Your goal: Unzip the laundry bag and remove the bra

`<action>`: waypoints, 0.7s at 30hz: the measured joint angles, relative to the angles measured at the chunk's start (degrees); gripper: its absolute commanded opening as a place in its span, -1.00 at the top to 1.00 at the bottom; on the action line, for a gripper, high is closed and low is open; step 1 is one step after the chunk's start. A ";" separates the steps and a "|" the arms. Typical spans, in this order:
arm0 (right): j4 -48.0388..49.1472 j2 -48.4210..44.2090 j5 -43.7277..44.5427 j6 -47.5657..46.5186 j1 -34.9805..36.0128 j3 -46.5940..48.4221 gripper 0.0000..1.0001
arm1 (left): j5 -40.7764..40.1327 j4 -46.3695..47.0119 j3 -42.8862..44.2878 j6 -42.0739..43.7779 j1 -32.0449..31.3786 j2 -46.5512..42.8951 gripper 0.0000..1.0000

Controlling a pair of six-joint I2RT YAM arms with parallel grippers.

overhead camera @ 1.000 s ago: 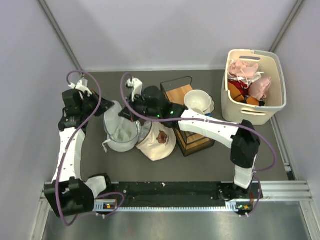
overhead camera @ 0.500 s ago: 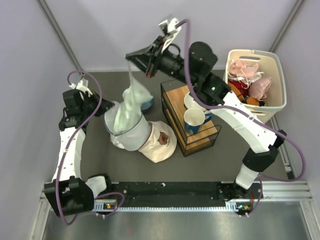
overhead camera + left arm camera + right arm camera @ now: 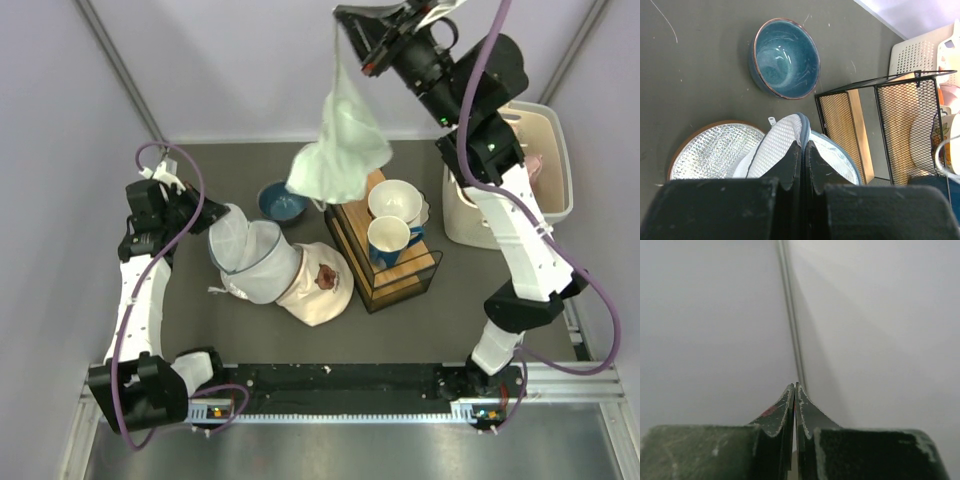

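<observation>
The laundry bag (image 3: pixel 255 262) is a white mesh pouch lying on the dark table left of centre, with its zipped rim gaping. My left gripper (image 3: pixel 207 218) is shut on that zipper edge; in the left wrist view the mesh and zip (image 3: pixel 785 137) run straight into the closed fingertips (image 3: pixel 803 146). The bra (image 3: pixel 340 155) hangs in the air as a pale soft bundle on a thin strap. It is well clear of the bag and above the rack. My right gripper (image 3: pixel 347 16) is high at the top of the view, shut on the strap. The right wrist view shows only the closed gripper (image 3: pixel 795 388) against the wall.
A blue bowl (image 3: pixel 283 200) sits behind the bag. A cream cloth with a brown mark (image 3: pixel 322 282) lies against the bag's right side. A black wire rack (image 3: pixel 392 272) holds a white cup (image 3: pixel 393 198) and a blue mug (image 3: pixel 388 241). A beige slotted basket (image 3: pixel 553 150) stands at the back right.
My right gripper rose from the bag's mouth to high at the back right, drawing the bra out and up. The bag tipped right and sagged. The left gripper kept its hold.
</observation>
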 measured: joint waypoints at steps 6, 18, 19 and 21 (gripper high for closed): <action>0.17 0.04 2.67 1.31 -8.55 0.98 1.00 | 0.17 0.00 -0.02 0.00 0.00 -0.22 1.00; 0.52 0.02 3.63 12.13 -32.28 -0.81 1.00 | 0.44 -0.02 -0.02 0.00 0.00 -0.26 1.00; 0.61 0.02 3.43 13.31 -34.14 -1.51 1.00 | 0.46 -0.02 -0.02 0.00 0.00 -0.26 1.00; 0.48 0.07 2.78 15.19 -37.51 -2.86 1.00 | 0.46 -0.02 -0.02 0.00 0.00 -0.26 1.00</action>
